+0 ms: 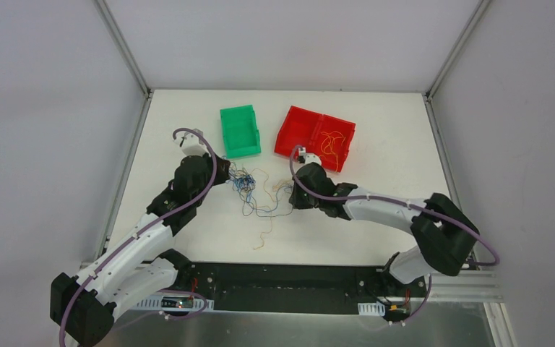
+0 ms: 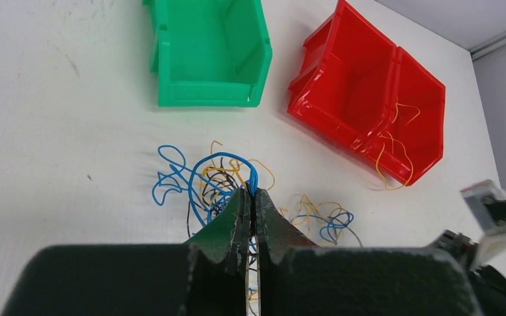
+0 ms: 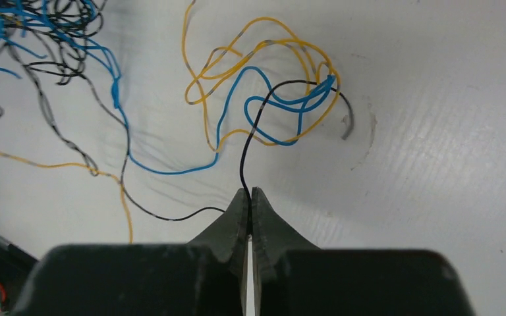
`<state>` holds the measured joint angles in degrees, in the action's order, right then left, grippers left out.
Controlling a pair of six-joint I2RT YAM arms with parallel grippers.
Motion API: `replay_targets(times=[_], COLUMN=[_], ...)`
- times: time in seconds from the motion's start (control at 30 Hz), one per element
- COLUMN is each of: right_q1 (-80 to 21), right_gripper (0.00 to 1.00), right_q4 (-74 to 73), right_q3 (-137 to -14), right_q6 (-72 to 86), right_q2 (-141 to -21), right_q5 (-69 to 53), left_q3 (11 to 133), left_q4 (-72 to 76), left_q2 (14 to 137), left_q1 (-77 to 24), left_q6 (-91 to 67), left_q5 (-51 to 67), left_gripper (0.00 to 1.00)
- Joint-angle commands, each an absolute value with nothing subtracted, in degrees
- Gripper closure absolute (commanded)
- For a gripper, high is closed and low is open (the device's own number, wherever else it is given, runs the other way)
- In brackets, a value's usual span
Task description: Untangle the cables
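Observation:
The cables [image 1: 246, 186] lie as a thin blue, yellow and black tangle on the white table between my two grippers. My left gripper [image 1: 224, 173] is at the tangle's left side. In the left wrist view it [image 2: 253, 192] is shut on a blue loop [image 2: 221, 161] and dark strands of the knot. My right gripper [image 1: 293, 194] is at the tangle's right side. In the right wrist view it [image 3: 250, 191] is shut on one black cable [image 3: 253, 125], which runs up into a small blue and yellow loop cluster [image 3: 283, 99].
A green bin [image 1: 240, 150] stands just behind the tangle and holds nothing. To its right a red two-compartment bin [image 1: 289, 134] has several yellow strands [image 1: 331, 142] in its right half. One yellow strand [image 1: 264, 235] trails toward the near table edge.

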<state>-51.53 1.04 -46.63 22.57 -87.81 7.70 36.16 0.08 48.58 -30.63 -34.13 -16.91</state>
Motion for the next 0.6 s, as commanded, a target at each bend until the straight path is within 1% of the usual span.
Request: replay_targets(times=[0.0, 0.1, 0.23, 0.33, 0.43, 0.57], right_q1=[-51.48, -48.86, -41.36, -35.64, -30.39, -24.18], right_gripper=[1.00, 1.00, 1.00, 1.00, 1.00, 1.00], right_q4=[-2.84, -7.45, -18.70, -25.83, -31.23, -35.23], right_q3=[-45.44, -45.12, -52.53, -59.59, -65.46, -69.18], right_q6=[24.76, 25.00, 23.74, 22.24, 21.15, 21.01], right_q2=[-73.04, -61.46, -52.69, -49.41, -47.60, -45.76], right_q5=[12.35, 14.13, 11.61, 12.76, 14.65, 18.66], left_q3=[36.16, 36.01, 36.60, 37.47, 37.32, 36.89], left_q4=[0.84, 0.80, 0.20, -2.49, -3.38, -4.26], left_q2=[47.47, 48.16, 50.80, 52.13, 51.96, 51.54], left_q1=[-30.06, -30.06, -30.06, -29.90, -29.56, -28.86], left_q6=[-34.44, -34.23, -34.18, -35.21, -35.93, -36.89], left_q5=[-20.61, -23.61, -27.06, -30.77, -31.97, -33.56], left_gripper=[1.00, 1.00, 1.00, 1.00, 1.00, 1.00])
